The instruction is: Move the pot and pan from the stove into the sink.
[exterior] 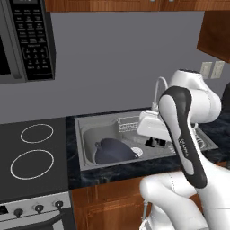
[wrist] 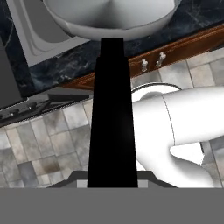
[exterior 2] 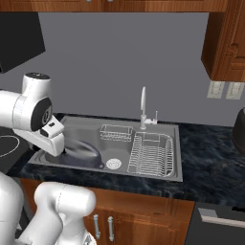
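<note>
The pot [exterior: 113, 151] is seen lying tilted inside the sink [exterior: 87, 134], in its left part, close to the drain. The stove [exterior: 31, 155] stands to the left of the sink, and its ring burners carry nothing.

In the hand view the pan [wrist: 114, 15] is seen from beneath as a shiny round bowl, its straight black handle [wrist: 111, 113] running down toward the camera. The gripper [wrist: 112, 181] is closed narrowly on the near end of that handle, so the pan is held up in the air. Behind the pan in that view, the dark counter [wrist: 57, 70] edge, a wooden cabinet front with two small knobs, and a tiled floor [wrist: 39, 148] are seen.

In the left base view the white hand is positioned above the right part of the sink, near the faucet [exterior: 158, 90]. In the right base view the hand is at the sink's left side, with the pan's silver body [exterior 2: 82, 152] blurred just beside it; a wire dish rack [exterior 2: 152, 155] sits in the sink's right part.
</note>
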You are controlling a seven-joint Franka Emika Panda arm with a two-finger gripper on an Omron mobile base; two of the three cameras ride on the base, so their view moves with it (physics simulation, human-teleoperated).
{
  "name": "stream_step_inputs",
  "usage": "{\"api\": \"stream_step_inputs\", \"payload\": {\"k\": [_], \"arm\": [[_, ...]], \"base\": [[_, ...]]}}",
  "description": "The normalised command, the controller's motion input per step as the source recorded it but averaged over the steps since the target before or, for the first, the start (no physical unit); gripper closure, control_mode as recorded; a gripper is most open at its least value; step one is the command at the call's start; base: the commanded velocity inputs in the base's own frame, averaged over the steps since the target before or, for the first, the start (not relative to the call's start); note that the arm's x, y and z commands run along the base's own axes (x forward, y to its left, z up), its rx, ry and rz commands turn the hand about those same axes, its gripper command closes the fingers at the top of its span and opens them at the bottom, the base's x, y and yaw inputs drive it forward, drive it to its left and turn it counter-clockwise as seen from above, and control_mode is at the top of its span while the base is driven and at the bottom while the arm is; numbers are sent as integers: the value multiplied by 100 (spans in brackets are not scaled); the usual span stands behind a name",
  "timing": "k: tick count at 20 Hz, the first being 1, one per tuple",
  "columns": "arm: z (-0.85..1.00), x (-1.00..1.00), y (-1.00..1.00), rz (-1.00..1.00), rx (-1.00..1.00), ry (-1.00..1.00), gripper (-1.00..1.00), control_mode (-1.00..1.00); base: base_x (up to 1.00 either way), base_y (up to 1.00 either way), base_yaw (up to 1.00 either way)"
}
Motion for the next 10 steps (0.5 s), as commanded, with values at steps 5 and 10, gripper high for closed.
{"api": "stream_step_inputs", "payload": {"k": [5,10], "arm": [[-14,39,-11,1,0,0,100,-100],[-4,5,-4,0,0,0,100,-100]], "base": [[0,0,0],[0,0,0]]}}
